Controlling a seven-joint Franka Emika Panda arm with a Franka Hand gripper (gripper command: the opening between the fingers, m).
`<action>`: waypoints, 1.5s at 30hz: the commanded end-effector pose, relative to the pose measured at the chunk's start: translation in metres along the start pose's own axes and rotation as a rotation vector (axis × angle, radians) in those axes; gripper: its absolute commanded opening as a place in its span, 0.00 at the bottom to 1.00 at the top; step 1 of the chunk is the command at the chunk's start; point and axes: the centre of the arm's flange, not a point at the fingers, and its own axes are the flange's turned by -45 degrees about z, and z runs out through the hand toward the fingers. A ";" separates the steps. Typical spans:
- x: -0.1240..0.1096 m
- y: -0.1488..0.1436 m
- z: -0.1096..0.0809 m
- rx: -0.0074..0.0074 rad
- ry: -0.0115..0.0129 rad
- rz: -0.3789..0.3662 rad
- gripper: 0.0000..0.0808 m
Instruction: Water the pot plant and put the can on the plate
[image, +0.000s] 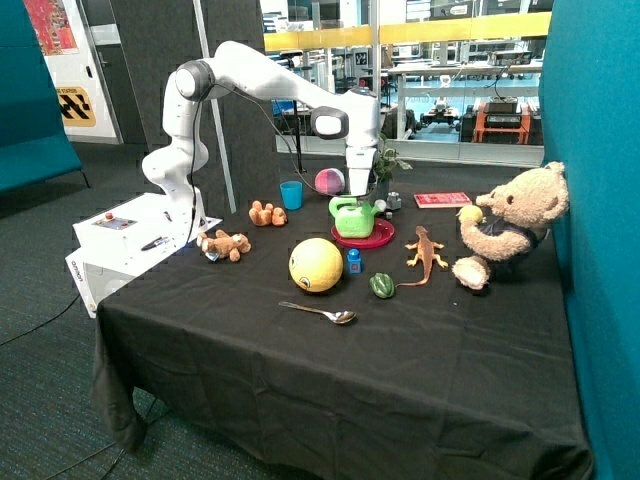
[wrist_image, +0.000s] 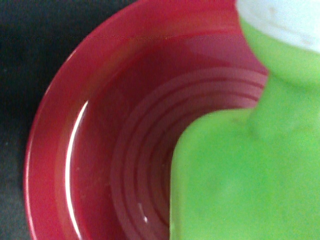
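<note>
The green watering can (image: 352, 218) stands on the magenta-pink plate (image: 380, 240) at the middle of the table. My gripper (image: 357, 196) is straight above the can, at its handle; its hold is hidden. In the wrist view the can's body and white-tipped spout (wrist_image: 240, 165) fill one side, and the plate's glossy ringed surface (wrist_image: 100, 150) lies under it. The pot plant (image: 388, 160) stands just behind the plate, its pot mostly hidden by my arm.
A yellow ball (image: 316, 264), a small blue object (image: 354, 261) and a spoon (image: 320, 312) lie in front of the plate. A blue cup (image: 291, 194), a pink ball (image: 329, 181) and a red book (image: 442, 199) stand behind. An orange lizard (image: 425, 248) and a teddy bear (image: 510, 225) are beside it.
</note>
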 end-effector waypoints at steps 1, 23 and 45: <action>-0.009 0.002 -0.018 0.0016 -0.0006 0.001 0.64; -0.058 0.010 -0.050 0.0016 -0.0006 -0.038 0.58; -0.083 0.020 -0.056 0.0016 -0.0006 -0.063 0.55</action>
